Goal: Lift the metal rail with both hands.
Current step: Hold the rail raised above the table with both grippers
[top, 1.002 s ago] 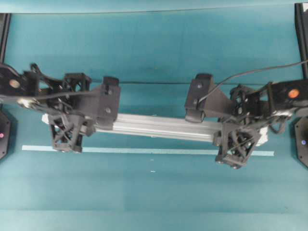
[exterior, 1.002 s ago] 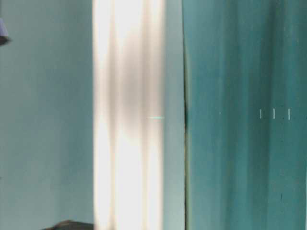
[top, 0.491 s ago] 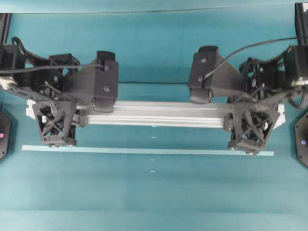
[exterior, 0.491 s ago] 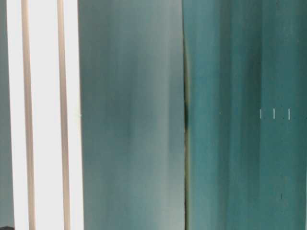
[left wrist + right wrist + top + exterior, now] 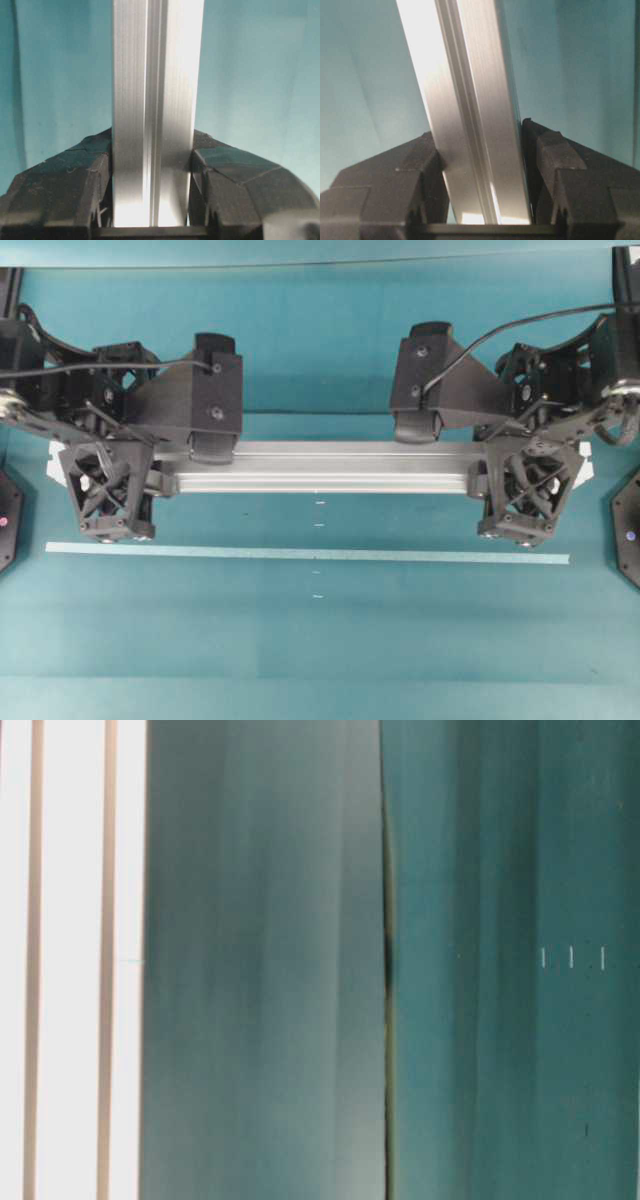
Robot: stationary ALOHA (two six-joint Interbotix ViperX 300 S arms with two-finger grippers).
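Note:
The metal rail, a long grooved silver bar, lies level across the overhead view, and each hand grips it near one end. My left gripper is shut on the rail; its pads press both sides. My right gripper is shut on the rail as well, and there the bar runs slightly slanted between the pads. A short white stub of rail sticks out past each hand. In the table-level view the rail shows as a bright grooved band at the left edge.
A thin pale-teal tape strip runs parallel to the rail on the teal table, nearer the front. Black arm bases stand at the left and right edges. A dark seam crosses the table-level view.
The rail went from tilted to level and shifted toward the far side in the overhead view. Both hands moved with it, still shut. In the table-level view the bright band slid left.

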